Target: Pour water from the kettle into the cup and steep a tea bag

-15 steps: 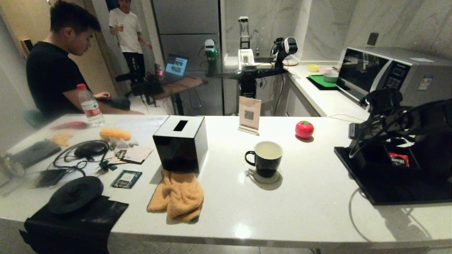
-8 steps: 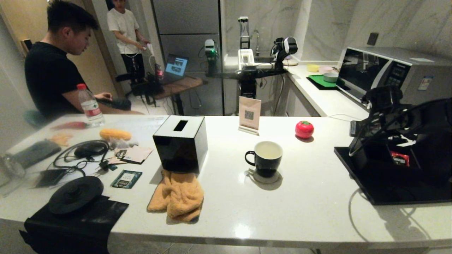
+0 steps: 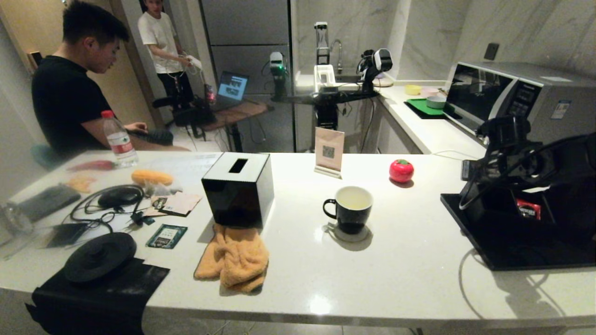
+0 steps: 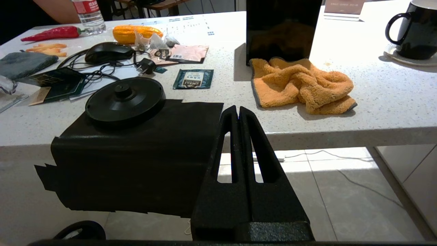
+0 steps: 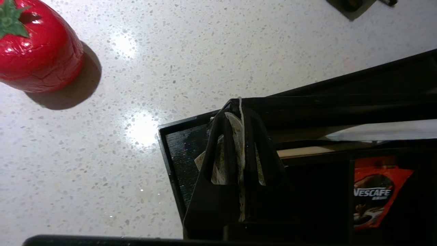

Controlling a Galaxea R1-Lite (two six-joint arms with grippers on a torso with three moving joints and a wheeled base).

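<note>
The head view looks forward and down from above the near edge of the white counter [image 3: 409, 260], taking in its whole top and the kitchen behind. The left wrist view sits low, just above and before that edge, facing level across the counter [image 4: 392, 102]; it shares with the head view the orange towel [image 3: 235, 258] [image 4: 304, 85] and the mug [image 3: 349, 209] [image 4: 414, 30]. The right wrist view looks steeply down from close above the black tray [image 5: 181, 160] and shares the red tomato-shaped thing [image 5: 37, 48] [image 3: 401, 170] with the head view.
</note>
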